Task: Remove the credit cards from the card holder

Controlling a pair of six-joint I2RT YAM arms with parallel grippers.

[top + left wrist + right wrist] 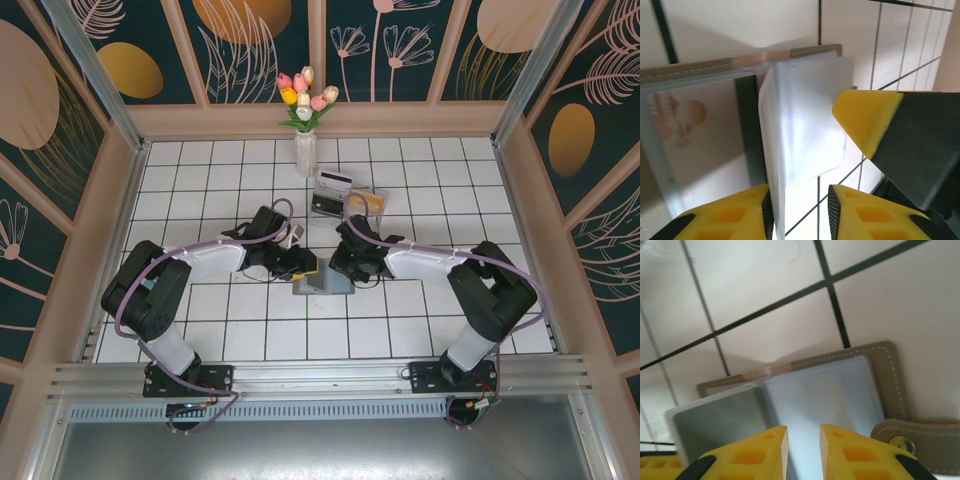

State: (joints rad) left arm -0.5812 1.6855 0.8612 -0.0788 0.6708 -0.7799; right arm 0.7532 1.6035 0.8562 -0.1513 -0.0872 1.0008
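Yellow fingers (867, 120), probably lilac cables (200, 247)

left arm (195, 262): base near-left, elbow folded out left, forearm reaching right toward centre | left end effector (800, 195): angled down, yellow fingers partly apart | right arm (455, 268): base near-right, elbow out right, forearm reaching left | right end effector (804, 432): angled down, fingers narrowly apart | both end effectors close together, facing each other

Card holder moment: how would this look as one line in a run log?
card holder lying open | left claw straddles its clear sleeve, jaws apart | right claw at holder, grip unclear
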